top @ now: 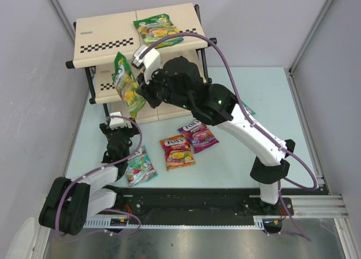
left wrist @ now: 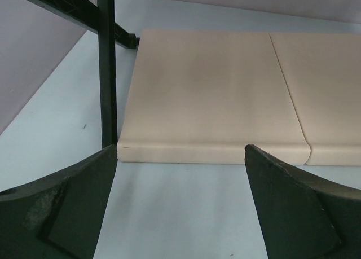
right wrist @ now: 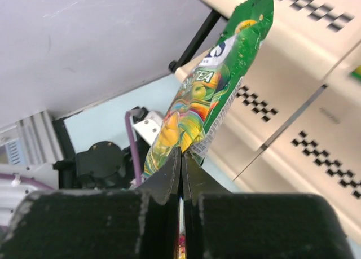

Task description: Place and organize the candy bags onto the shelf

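Standing on pale-blue table (top: 237,152), grey walls (top: 31,73): shelf (top: 107,33) | right end effector (right wrist: 181,157) clenched on green bag (right wrist: 208,95) | left end effector (left wrist: 180,149) released

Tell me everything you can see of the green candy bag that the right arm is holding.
A glossy green-yellow flat pouch with fruit print and white lettering. It is held nearly upright in the air before the left side of the beige stepped shelf. The right gripper is shut on its side edge.
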